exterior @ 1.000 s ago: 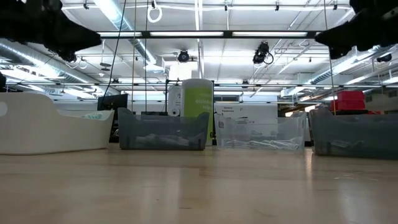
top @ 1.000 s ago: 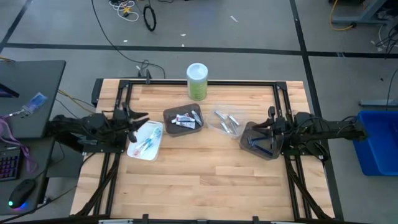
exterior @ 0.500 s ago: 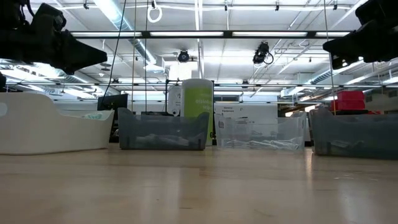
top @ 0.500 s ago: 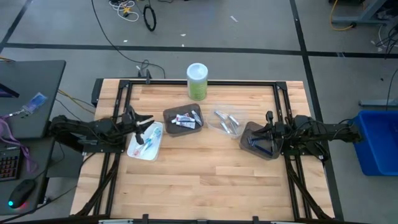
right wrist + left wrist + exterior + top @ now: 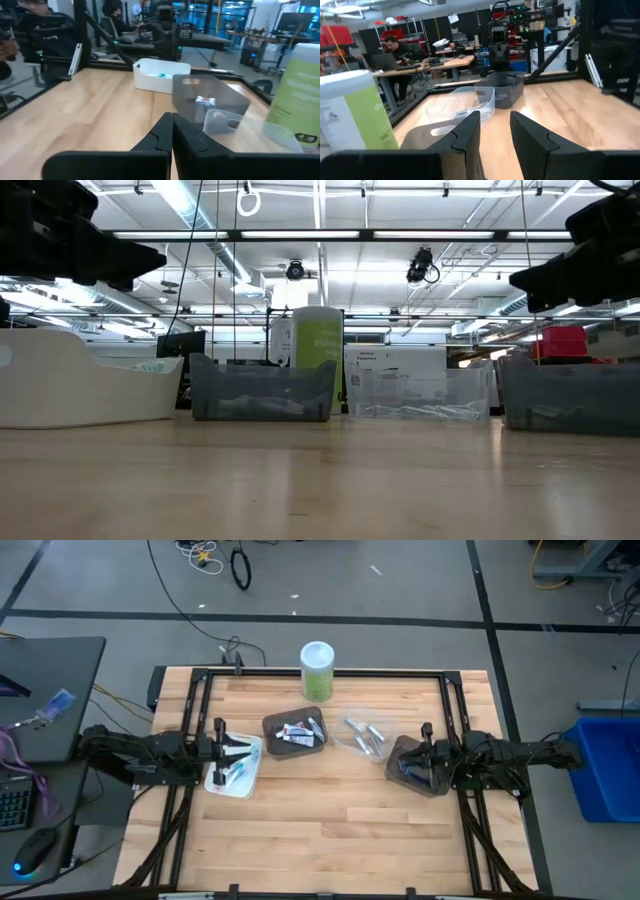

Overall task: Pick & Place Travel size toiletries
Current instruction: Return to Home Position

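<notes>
A white tray (image 5: 226,783) at the left holds slim blue-and-red toothbrushes (image 5: 238,768). A dark tray (image 5: 296,732) in the middle holds small white tubes (image 5: 205,101). A clear tray (image 5: 362,737) holds silvery packets. A dark tray (image 5: 424,780) at the right holds a blue item (image 5: 412,771). My left gripper (image 5: 245,747) is open and empty above the white tray, its fingers (image 5: 470,132) pointing toward the table's right. My right gripper (image 5: 408,760) is shut and empty above the right dark tray, its fingers (image 5: 172,127) pointing left.
A tall green canister (image 5: 317,670) with a white lid stands at the far edge behind the middle tray. The near half of the wooden table (image 5: 320,830) is bare. A black frame (image 5: 320,673) runs along the table's edges. People sit at desks beyond the table.
My left gripper has gone toward the table's near edge, from beside the white tray to above it, and has turned level. My right gripper has gone a little toward the table's left and down, over the right dark tray.
</notes>
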Tool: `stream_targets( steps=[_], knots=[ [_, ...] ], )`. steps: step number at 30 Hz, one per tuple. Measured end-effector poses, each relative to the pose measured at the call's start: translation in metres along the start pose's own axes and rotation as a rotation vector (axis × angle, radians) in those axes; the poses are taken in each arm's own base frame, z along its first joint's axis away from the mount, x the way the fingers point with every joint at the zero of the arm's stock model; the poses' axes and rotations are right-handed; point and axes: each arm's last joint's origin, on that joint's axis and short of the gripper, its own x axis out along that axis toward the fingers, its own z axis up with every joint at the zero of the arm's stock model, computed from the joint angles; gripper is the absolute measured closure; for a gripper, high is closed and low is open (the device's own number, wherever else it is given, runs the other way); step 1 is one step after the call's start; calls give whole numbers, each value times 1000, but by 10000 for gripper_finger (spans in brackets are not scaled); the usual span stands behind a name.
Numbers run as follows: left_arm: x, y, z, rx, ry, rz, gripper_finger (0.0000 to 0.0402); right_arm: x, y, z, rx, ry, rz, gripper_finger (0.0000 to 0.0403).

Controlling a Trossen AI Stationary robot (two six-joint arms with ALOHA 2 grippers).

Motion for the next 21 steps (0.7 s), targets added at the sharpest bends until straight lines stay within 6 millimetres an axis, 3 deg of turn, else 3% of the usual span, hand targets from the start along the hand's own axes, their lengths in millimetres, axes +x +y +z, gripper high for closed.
stream_targets(
  steps=[21],
  knots=[
    [0,-4,-2,20,-2,-132,285,0,1,1,26,-10,23,391]
  ],
)
